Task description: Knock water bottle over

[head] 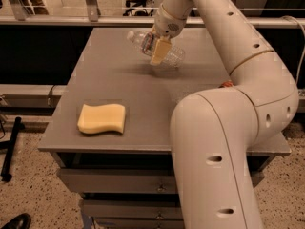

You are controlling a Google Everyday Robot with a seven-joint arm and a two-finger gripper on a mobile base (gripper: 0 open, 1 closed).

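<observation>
Clear plastic water bottle (172,54) is off upright, tilted hard: cap end up toward the far-left corner of the desk (109,75), base end down toward the right edge. It sits near the middle of the far edge. A dark shadow lies on the desk surface just in front of it, so it looks raised rather than lying flat. Can't confirm whether the base touches.

Tool (154,57) is right at the bottle, opening at its mid-body. One tan finger (160,49) crosses the front of the bottle. The second finger is behind the bottle and not visible, so the opening is read from one side only. The label band is partly covered by that finger and the cap is hard to make out against the background.

White arm (238,42) comes in from the right and fills the near-right part of the view. It hides part of the front edge and most of the right edge of the desk. A small red sliver (227,84) pokes out from behind the arm near the right edge, too little showing to say what it is.

Yellow sponge (102,119) lies flat near the front-left corner, well apart from bottle and tool.

Drawer fronts (124,180) show under the front edge, right part blocked by the arm.
</observation>
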